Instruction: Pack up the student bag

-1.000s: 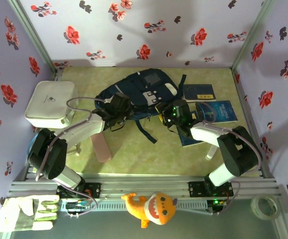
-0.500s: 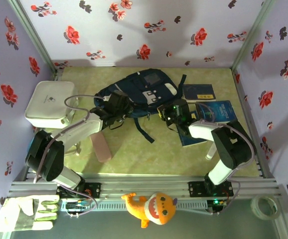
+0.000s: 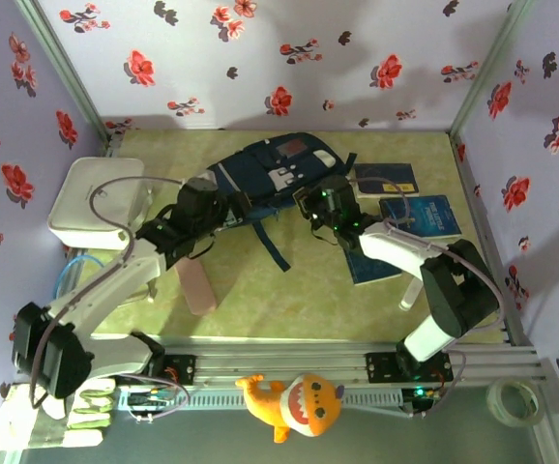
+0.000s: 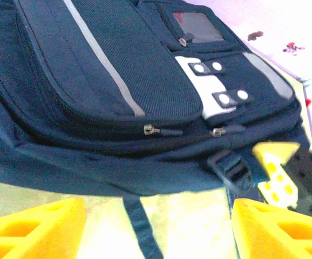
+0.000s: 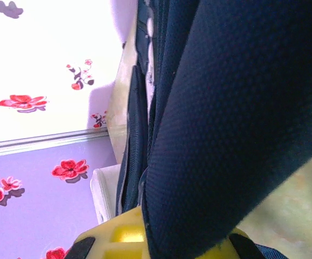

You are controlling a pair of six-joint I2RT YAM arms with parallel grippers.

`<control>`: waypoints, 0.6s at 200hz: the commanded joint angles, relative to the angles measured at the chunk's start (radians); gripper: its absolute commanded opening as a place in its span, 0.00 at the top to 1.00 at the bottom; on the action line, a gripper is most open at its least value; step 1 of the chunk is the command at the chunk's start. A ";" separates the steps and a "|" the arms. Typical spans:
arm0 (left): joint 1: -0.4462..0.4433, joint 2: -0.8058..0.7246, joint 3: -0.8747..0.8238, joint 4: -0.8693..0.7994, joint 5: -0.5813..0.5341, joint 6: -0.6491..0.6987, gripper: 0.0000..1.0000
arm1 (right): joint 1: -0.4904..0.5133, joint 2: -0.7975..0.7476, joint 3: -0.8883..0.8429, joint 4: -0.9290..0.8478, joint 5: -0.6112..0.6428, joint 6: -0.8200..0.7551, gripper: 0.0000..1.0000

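The student bag [image 3: 270, 166] lies front-up at the far middle of the tabletop [image 3: 289, 290]. Its long axis runs across the tabletop, from near-left to far-right. The grey patch sits toward the back wall, and a strap trails toward the arms. The left claw [image 4: 156, 237] is spread wide, with nothing between its yellow fingers [image 4: 32, 229], just short of the bag's zipped side. The right claw [image 5: 156, 245] is clamped on a fold of the bag's navy fabric at its near right edge.
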 commanded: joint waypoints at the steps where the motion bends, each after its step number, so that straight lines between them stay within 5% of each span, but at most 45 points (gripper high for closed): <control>1: -0.065 -0.050 -0.056 0.012 -0.016 0.134 0.28 | 0.016 -0.001 0.093 0.012 0.057 -0.026 1.00; 55: -0.204 0.088 -0.058 0.183 -0.015 0.265 0.35 | 0.024 0.035 0.162 0.026 0.020 0.017 1.00; 120: -0.211 0.329 0.116 0.205 -0.121 0.280 0.57 | 0.024 0.005 0.155 0.026 0.009 0.061 1.00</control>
